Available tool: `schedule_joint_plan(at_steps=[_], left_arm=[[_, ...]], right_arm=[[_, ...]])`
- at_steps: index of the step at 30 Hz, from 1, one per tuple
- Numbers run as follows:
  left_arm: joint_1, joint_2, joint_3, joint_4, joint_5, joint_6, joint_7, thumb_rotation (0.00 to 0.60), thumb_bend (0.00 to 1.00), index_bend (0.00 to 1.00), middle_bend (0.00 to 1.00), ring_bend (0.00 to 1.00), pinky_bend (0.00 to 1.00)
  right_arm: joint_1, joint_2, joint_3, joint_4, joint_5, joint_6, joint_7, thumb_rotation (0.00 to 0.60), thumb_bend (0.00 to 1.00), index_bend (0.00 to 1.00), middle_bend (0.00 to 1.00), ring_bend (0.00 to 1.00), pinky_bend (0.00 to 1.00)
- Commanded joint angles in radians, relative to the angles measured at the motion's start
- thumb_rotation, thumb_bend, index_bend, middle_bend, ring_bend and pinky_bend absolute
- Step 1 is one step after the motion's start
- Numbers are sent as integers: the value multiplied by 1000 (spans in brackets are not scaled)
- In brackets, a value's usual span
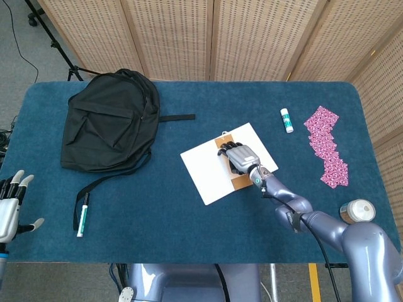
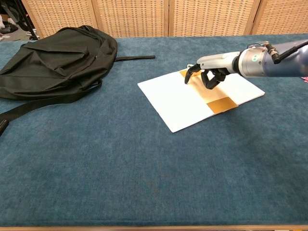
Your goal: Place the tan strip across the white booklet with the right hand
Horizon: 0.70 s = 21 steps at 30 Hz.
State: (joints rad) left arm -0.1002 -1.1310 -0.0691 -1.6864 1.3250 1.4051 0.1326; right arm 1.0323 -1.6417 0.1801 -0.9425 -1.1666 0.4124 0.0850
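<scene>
One flat tan strip (image 2: 211,96), cardboard-looking, is lying diagonally across the smooth white booklet (image 2: 180,103) on the napped blue table felt (image 2: 144,168). The right hand (image 2: 211,72) is resting on the strip's far end, dark fingers curled, seemingly gripping nothing. The left hand (image 1: 9,204) is hanging spread and empty at the table's edge.

Centre: the thin white paper booklet (image 1: 227,162) is laid on the blue felt-covered table (image 1: 189,220), crossed by the flat tan cardboard strip (image 2: 222,104).
Left: the black fabric backpack (image 1: 109,120) is set behind the slim green-and-white marker pen (image 1: 82,214).
Right: the small white glue stick (image 1: 286,119) is placed beside the row of pink patterned paper squares (image 1: 327,144).
</scene>
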Motion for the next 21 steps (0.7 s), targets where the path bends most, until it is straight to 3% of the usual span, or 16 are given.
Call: schedule_joint_plan(at_steps=[1,21], left_arm=[[0,-1,0,0,-1,-1,3,600,0,0,0,0,0],[-5,-11,4,-4,-4,-7,22,600,0,0,0,0,0]], right_arm=[[0,8,-6,-1,-5,-3,-5,600,1000,216,188,12,136],[-16,77,-41,-49,-44,-5,-19,600,1000,277,240,34,163]])
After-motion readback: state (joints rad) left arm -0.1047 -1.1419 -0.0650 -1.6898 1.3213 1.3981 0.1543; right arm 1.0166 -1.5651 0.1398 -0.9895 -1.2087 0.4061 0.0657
